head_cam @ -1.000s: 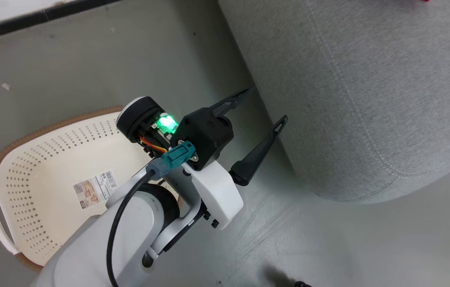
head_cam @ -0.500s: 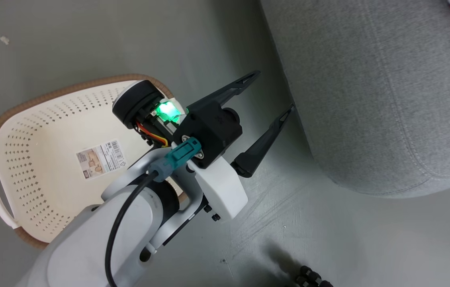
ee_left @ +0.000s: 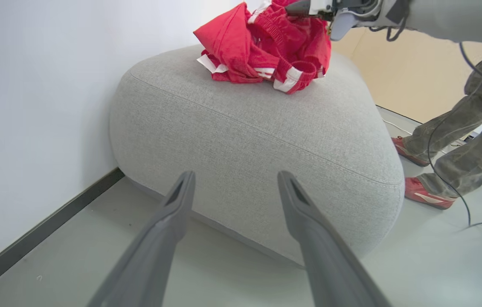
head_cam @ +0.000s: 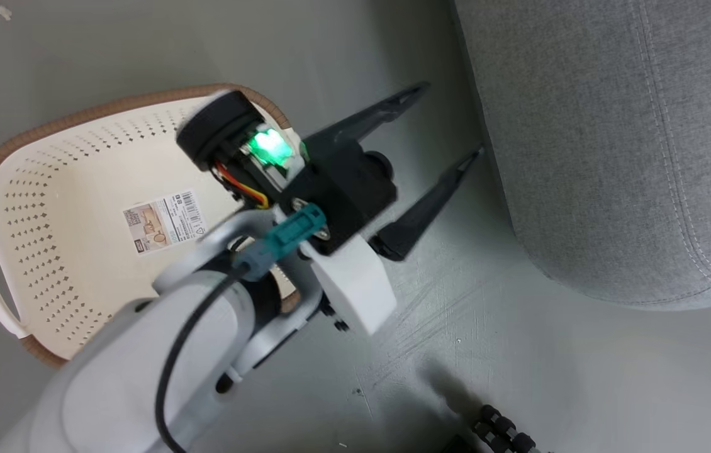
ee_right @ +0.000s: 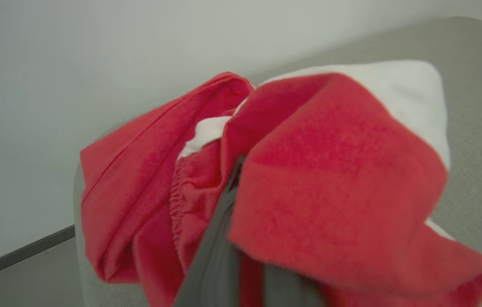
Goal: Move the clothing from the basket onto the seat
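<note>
The cream basket (head_cam: 47, 189) lies on the floor at the left with nothing in it but a label sticker (head_cam: 163, 221). My left gripper (head_cam: 450, 126) is open and empty, in the gap between the basket and the grey seat (head_cam: 613, 157), fingers pointing at the seat's side (ee_left: 266, 140). Red clothing (ee_left: 266, 47) with white trim is bunched on top of the seat. My right gripper (ee_right: 234, 170) is shut on the clothing (ee_right: 335, 179), which drapes over its fingers. The right arm (ee_left: 416, 15) reaches in above the pile.
A white wall with a dark baseboard (ee_left: 40, 238) runs behind the seat. A person's legs in red shoes (ee_left: 426, 194) stand beside the seat's far corner, with cables (ee_left: 480, 221) on the floor there. A dark ribbed part (head_cam: 506, 434) is at the bottom edge.
The head camera has shifted, so basket and seat sit differently in the picture and the red clothing has left its top right corner. My left gripper stays open beside the seat.
</note>
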